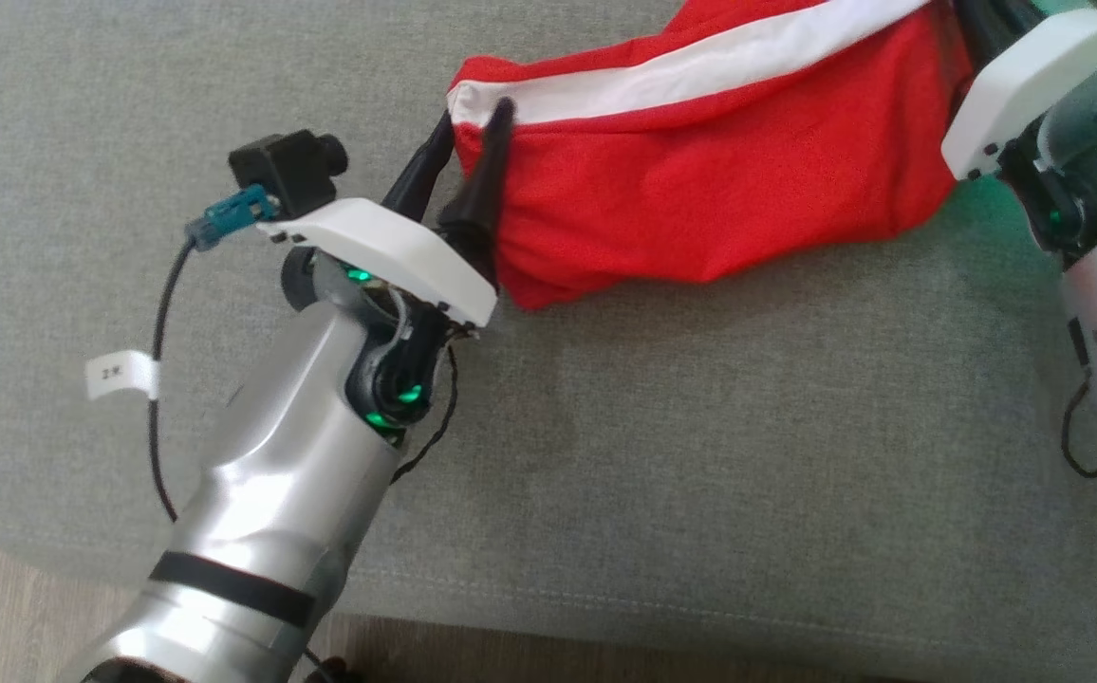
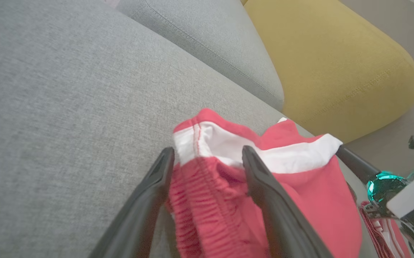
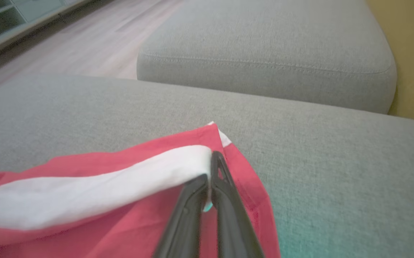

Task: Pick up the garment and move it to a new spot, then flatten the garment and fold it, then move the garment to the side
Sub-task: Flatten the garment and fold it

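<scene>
1. A red garment [image 1: 700, 180] with a white stripe is seen lying on the far right part of a grey cushion [image 1: 605, 455], well away from its near edge.
2. It is judged light, soft and limp. Sagging is expected unless two ends are held, best at the gathered waistband [image 2: 200, 200] and the opposite hem corner.
3. The left claw [image 1: 474, 119] is reached forward from a raised forearm, its fingers spread open astride the waistband.
4. The right claw [image 3: 211, 168] is clamped shut on the white-striped corner.
</scene>
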Robot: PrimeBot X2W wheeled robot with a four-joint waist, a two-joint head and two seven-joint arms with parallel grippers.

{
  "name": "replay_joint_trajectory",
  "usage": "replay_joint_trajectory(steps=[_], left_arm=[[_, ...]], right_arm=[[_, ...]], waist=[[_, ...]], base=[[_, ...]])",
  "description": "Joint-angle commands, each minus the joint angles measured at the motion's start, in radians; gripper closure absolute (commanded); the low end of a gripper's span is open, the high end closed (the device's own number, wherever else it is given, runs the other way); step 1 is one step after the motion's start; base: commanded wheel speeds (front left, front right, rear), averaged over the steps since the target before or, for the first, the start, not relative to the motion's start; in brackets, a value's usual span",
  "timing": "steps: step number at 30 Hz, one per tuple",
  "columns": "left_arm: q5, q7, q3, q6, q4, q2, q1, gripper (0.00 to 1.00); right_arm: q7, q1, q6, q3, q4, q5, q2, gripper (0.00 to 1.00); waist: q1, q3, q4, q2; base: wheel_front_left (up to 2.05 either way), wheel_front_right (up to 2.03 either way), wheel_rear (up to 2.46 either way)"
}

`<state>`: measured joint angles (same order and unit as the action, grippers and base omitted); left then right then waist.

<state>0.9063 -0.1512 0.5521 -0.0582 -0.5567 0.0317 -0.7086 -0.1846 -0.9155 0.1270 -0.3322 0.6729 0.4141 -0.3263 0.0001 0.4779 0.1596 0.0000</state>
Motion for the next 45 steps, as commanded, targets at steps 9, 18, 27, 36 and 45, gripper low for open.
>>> replay_joint_trajectory(steps=[9,18,27,36,45], left_arm=[[-0.089,-0.104,0.038,0.063,-0.013,0.025,-0.029,0.00],[-0.342,-0.110,-0.118,0.174,0.241,0.089,0.142,0.00],[-0.534,-0.110,-0.256,0.199,0.457,0.132,0.341,0.00],[-0.612,-0.110,-0.308,0.175,0.505,0.143,0.490,0.00],[-0.647,-0.111,-0.333,0.151,0.495,0.117,0.532,0.00]], right_arm=[[0.256,-0.019,0.004,-0.029,0.087,0.015,-0.007,0.00],[0.420,0.141,0.004,0.051,0.003,-0.032,-0.003,0.00],[0.431,0.438,0.004,0.203,-0.281,-0.144,0.072,0.00],[0.317,0.703,0.004,0.303,-0.545,-0.216,0.175,0.00],[0.245,0.781,0.004,0.330,-0.662,-0.240,0.211,0.00]], waist=[[-0.0001,-0.013,0.008,0.0000],[-0.0001,-0.068,-0.026,0.0000],[-0.0001,-0.156,-0.079,0.0000],[-0.0001,-0.212,-0.119,0.0000],[-0.0001,-0.224,-0.133,0.0000]], base=[[0.00,0.00,0.00],[0.00,0.00,0.00],[0.00,0.00,0.00],[0.00,0.00,0.00],[0.00,0.00,0.00]])
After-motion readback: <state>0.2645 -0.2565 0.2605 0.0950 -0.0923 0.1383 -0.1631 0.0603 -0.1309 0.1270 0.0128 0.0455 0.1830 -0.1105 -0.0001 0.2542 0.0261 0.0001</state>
